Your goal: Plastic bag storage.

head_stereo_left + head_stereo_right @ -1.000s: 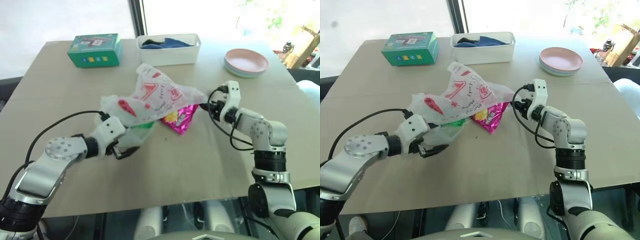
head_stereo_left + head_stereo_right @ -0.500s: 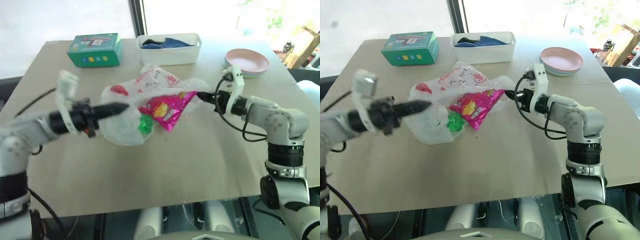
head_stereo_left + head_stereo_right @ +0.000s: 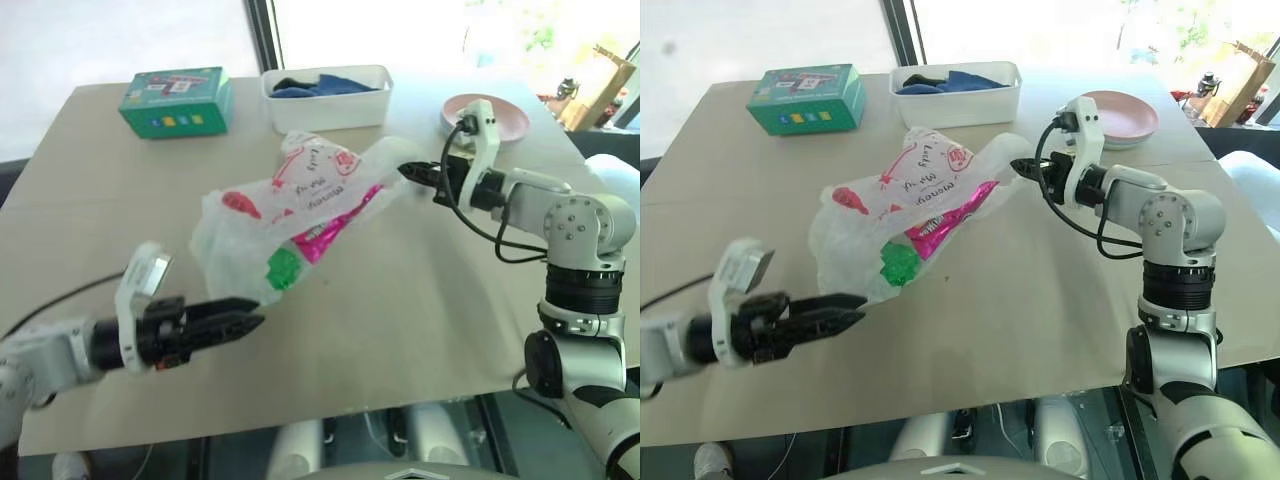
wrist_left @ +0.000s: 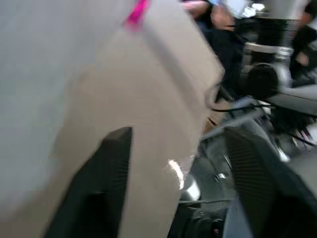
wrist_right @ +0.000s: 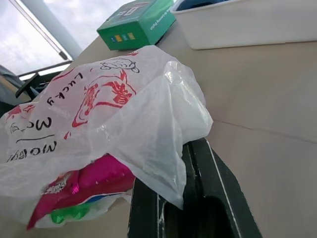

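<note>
- The right hand [image 3: 412, 173] is clamped on one end of the bag [image 3: 290, 215], its fingers together on a bunched corner of the film. The hand is raised above the desk [image 3: 420, 300], so that end hangs lifted while the far end sags to the desk surface. My reading: the corner is held high to keep the bag stretched and its contents from sliding out.
- The left hand [image 3: 232, 322] sits low over the near part of the desk, just short of the bag's lower end. Its fingers stand apart in the wrist view and hold nothing; it looks placed to take the loose end next.
- The bag lies mid-desk, slanting from the right hand down toward the left hand. Through the thin film a magenta packet [image 3: 335, 222] and a small green item [image 3: 283, 270] show inside; what the green item is I cannot tell.
- The white bin [image 3: 325, 100] at the far edge holds dark blue material, possibly cloth. It seems the likely store for the bag, though that is a judgement only.
- The green box [image 3: 175, 100] stands closed to the left of the bin, well apart from the bag.
- The pink plates [image 3: 510, 118] sit stacked behind the right hand.
</note>
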Controlling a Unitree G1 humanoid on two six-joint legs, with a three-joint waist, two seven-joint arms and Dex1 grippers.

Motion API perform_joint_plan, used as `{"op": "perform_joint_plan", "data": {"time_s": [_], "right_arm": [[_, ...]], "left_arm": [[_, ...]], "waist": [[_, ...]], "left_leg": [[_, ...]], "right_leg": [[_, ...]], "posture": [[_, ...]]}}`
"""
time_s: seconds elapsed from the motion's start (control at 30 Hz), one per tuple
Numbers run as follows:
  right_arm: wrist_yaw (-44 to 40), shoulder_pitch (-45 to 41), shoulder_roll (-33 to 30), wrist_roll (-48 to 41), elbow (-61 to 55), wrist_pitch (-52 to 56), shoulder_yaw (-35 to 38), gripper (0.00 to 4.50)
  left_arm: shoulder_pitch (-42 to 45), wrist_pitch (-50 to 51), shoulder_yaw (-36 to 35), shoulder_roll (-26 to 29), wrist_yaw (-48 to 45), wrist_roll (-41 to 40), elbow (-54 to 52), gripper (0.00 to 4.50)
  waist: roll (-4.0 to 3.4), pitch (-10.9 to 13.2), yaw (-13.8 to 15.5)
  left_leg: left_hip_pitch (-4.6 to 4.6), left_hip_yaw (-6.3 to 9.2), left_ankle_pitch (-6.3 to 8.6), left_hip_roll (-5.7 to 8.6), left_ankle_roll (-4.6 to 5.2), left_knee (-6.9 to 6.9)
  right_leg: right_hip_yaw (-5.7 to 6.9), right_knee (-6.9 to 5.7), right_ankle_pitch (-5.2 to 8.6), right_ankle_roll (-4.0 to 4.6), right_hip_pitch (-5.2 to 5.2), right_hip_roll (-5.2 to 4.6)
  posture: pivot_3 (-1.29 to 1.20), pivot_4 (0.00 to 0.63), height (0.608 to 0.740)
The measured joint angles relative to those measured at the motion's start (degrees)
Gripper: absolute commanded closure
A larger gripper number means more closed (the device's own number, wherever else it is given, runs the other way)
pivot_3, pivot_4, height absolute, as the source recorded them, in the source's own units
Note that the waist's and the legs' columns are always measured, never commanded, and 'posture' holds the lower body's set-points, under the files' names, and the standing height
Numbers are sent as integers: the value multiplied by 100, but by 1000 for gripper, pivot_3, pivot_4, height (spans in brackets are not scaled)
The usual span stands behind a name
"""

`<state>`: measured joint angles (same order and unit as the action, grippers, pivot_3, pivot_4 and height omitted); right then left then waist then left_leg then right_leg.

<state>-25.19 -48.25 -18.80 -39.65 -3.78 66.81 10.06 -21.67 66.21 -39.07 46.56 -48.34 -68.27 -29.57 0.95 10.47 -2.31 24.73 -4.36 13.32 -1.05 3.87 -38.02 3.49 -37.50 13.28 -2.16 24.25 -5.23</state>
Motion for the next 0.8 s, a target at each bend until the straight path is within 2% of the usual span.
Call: {"op": "perform_joint_plan", "data": {"time_s": [0.1,0.23,0.27,0.43,0.53,0.57,0.63,0.7,0.8], "right_arm": [[-12,-1,7,-11,-2,0,-38,4500],[-31,-1,-2,-22,-1,4,-46,4500],[-33,4,-3,-24,-1,8,-49,4500],[-37,17,-44,-27,1,34,-50,4500],[-40,36,-127,-20,29,45,-60,4500],[-40,43,-136,-19,33,47,-62,4500],[-37,44,-139,-18,37,50,-64,4500],[-25,46,-155,-16,39,57,-64,4500],[-26,46,-221,-15,47,76,-63,4500]], "left_arm": [[-402,-524,64,-475,454,597,-512,580],[-310,-1198,850,-1313,1485,1441,-1119,580],[-159,-1282,1148,-1557,1826,1601,-1174,580],[463,-1291,1716,-2179,2979,1889,-1174,580],[1204,-1178,1997,-2969,4029,1937,-1053,580],[1486,-1142,2102,-3191,4405,2007,-940,1095],[1776,-1138,2190,-3410,4776,2106,-765,1711],[1880,-1144,2187,-3580,4962,2115,-658,2633],[2042,-1244,1755,-4007,5272,1503,-451,4088]], "waist": [[-2,-3,83],[-9,-11,173],[-9,-12,173],[-11,-13,165],[-11,-15,183],[-11,-15,183],[-10,-15,175],[-10,-15,154],[-8,-14,167]], "left_leg": [[1,12,13,4,-23,-4],[3,11,28,11,1,-19],[4,10,28,13,3,-22],[5,10,13,11,29,-24],[8,13,12,10,33,-28],[6,12,12,11,34,-29],[4,10,13,11,36,-30],[3,6,13,9,37,-30],[5,11,13,6,37,-31]], "right_leg": [[13,3,3,15,-1,-8],[10,1,-6,50,-3,-23],[10,-3,-6,50,-3,-26],[9,-20,-7,49,-2,-19],[13,-18,-20,27,-8,-11],[13,-18,-21,25,-11,-7],[13,-18,-21,25,-13,20],[11,-18,-21,24,-12,24],[15,-18,-20,23,-12,24]], "posture": [[0,150,740],[0,150,740],[0,150,740],[0,150,740],[0,150,740],[0,150,740],[0,150,740],[0,150,740],[0,150,740]]}}
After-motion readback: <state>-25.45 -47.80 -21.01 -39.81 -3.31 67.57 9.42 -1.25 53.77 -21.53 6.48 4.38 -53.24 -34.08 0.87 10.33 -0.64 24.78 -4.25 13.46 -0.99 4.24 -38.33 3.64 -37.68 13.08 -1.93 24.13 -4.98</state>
